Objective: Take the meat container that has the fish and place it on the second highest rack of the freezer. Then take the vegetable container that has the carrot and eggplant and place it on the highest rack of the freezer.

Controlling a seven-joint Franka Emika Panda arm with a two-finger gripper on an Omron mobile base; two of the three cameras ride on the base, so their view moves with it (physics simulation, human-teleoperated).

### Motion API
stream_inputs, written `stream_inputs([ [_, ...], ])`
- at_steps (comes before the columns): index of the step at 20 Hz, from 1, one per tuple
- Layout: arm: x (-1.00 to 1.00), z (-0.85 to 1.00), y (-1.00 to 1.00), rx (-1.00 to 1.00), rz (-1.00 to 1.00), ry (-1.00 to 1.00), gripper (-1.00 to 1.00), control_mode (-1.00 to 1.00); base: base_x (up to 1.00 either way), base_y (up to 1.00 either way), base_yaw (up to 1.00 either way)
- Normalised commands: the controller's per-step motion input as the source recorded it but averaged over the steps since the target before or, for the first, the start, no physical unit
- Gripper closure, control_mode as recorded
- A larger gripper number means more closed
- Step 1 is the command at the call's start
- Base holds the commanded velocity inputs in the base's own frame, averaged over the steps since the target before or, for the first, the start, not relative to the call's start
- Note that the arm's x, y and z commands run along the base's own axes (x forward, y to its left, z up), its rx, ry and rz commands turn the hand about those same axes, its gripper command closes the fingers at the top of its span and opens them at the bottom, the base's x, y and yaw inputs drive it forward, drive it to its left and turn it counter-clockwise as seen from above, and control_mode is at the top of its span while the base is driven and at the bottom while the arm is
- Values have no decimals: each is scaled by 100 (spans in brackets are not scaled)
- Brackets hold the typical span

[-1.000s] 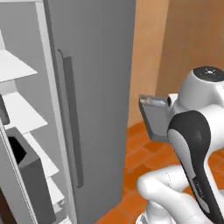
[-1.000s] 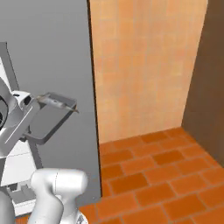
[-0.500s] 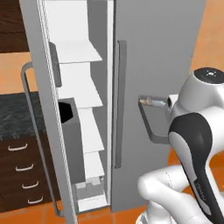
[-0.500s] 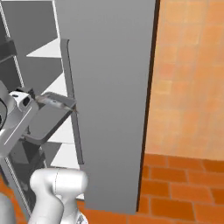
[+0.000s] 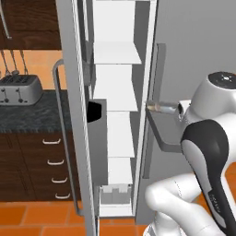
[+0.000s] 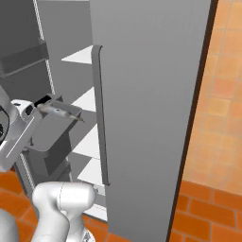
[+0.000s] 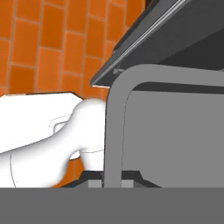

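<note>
My gripper is shut on the rim of the grey meat container, which hangs level in front of my arm. The thin silvery fish lies along the container's top, also seen as the fish over the container from the right. The freezer stands open just left of the container. Its flat white shelves are stacked inside: the topmost one in view and the one under it. The freezer's top is cut off. The vegetable container, carrot and eggplant are out of view.
The freezer's open left door with its long handle and a dark bin stands to the left. The shut right door has a vertical handle. A toaster sits on the dark counter above wooden drawers.
The whole picture has swung: the cameras turned with the base, bringing the open freezer interior and the counter into view. The container stays in my gripper at the same place before me.
</note>
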Motion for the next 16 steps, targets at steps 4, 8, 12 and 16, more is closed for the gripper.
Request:
stream_inputs([
  [4, 0, 0, 0, 0, 0, 0, 100, 100, 7, 17, 15],
  [8, 19, 0, 9, -1, 2, -2, 100, -100, 12, 31, 5],
  [12, 99, 0, 9, 0, 16, -2, 100, -100, 0, 0, 0],
  [16, 100, 0, -12, 0, 10, 0, 100, -100, 0, 0, 0],
])
